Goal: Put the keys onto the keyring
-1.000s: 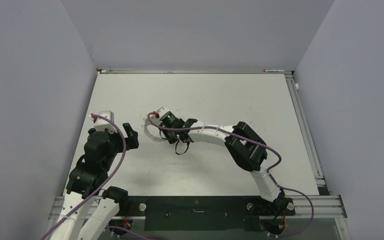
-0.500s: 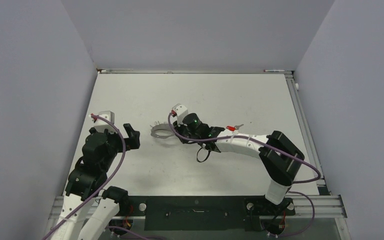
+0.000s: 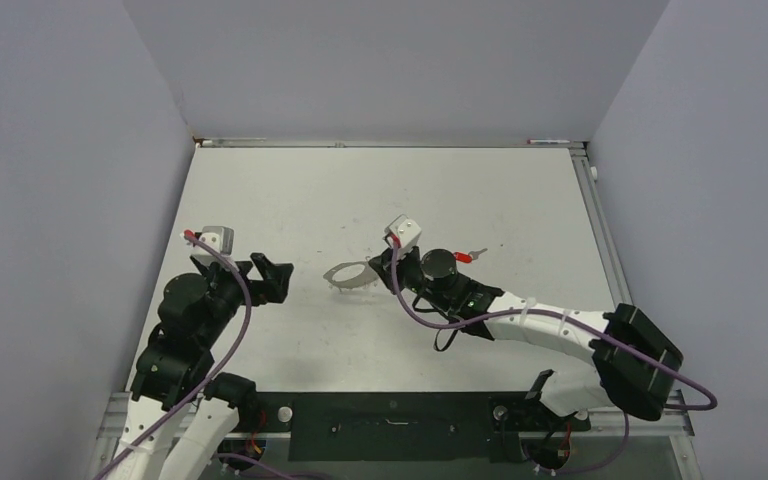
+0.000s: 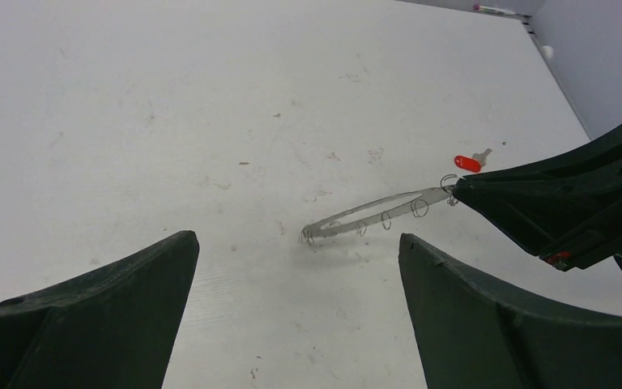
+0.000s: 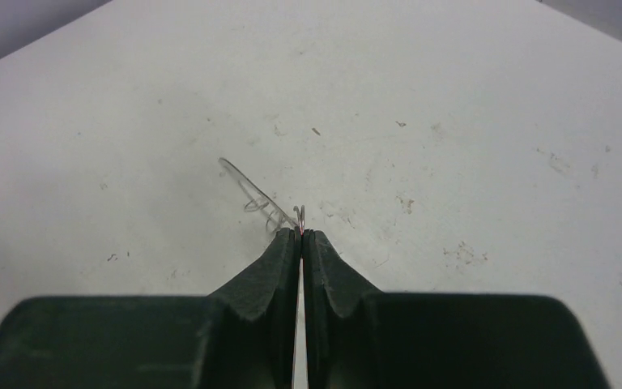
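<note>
The keyring [image 3: 352, 275], a thin silvery hoop with small loops on its rim, is near the table's middle. My right gripper [image 3: 380, 270] is shut on its right edge. In the right wrist view the fingertips [image 5: 290, 243] pinch the rim, and the keyring [image 5: 251, 190] runs away to the left. In the left wrist view the keyring [image 4: 381, 212] is tilted, with its left end in the air above the table and its right end held up by the right gripper [image 4: 456, 190]. The red-headed key [image 3: 465, 256] lies behind the right gripper, also seen in the left wrist view [image 4: 468, 163]. My left gripper [image 3: 272, 280] is open and empty, left of the ring.
A white table surface [image 3: 460, 190] with scuff marks lies between grey walls. A metal rail [image 3: 610, 250] runs along the right edge. Purple cables [image 3: 240, 300] loop over both arms.
My right gripper has pulled the keyring to the right and nearer, uncovering the red key behind it. The left gripper has turned slightly right and stayed open.
</note>
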Robot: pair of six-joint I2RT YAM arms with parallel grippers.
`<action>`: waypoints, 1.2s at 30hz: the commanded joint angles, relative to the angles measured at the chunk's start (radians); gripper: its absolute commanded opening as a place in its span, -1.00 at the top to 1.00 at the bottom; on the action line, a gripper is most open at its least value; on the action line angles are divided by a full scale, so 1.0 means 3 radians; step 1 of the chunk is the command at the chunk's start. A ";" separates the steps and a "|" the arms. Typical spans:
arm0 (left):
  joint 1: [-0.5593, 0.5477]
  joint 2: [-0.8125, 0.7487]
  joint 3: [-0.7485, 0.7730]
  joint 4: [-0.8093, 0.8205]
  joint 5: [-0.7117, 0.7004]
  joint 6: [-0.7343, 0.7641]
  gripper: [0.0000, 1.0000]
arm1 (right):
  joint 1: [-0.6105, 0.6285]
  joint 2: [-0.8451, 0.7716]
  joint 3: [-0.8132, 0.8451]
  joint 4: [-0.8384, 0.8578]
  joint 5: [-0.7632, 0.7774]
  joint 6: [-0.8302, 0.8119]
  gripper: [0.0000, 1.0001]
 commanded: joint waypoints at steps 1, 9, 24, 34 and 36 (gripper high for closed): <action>0.0014 -0.0172 -0.0046 0.0475 0.0526 -0.0115 -0.83 | 0.0028 -0.0423 -0.0223 0.0631 0.0059 -0.0106 0.90; 0.0014 -0.0356 -0.0166 0.0974 0.0994 -0.0322 -0.82 | 0.0050 -0.1026 -0.0558 0.0798 0.0006 -0.0298 0.90; -0.0076 -0.0308 -0.0839 0.3232 0.2356 -0.1200 -0.44 | 0.0051 -0.1495 -0.0739 0.1463 -0.1149 0.0270 0.90; -0.0097 -0.0345 -0.1305 0.4431 0.2500 -0.1675 -0.19 | 0.0052 -0.1610 -0.0801 0.1957 -0.1565 0.0729 0.90; -0.0110 -0.0318 -0.1322 0.4533 0.2481 -0.1729 -0.18 | 0.0052 -0.1596 -0.0814 0.2093 -0.1602 0.0851 0.90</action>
